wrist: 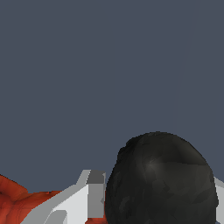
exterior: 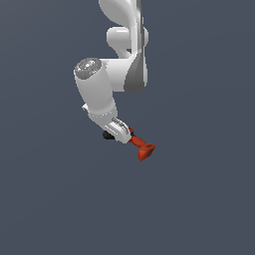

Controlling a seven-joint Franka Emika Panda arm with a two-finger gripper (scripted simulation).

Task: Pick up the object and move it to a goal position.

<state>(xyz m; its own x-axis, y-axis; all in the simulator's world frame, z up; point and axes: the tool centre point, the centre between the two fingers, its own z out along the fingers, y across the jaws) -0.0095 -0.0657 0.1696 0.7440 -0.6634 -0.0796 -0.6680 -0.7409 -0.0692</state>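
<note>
ok, gripper (exterior: 121, 131) clamped on drill (exterior: 142, 148) body; you keep grip firm, move slow w/o swinging handle.

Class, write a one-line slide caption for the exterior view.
A white Panda arm's gripper shut on a small red-orange toy drill, its flared handle base pointing toward the exterior view's right.

Plain dark grey-blue floor (exterior: 199, 209)
</note>
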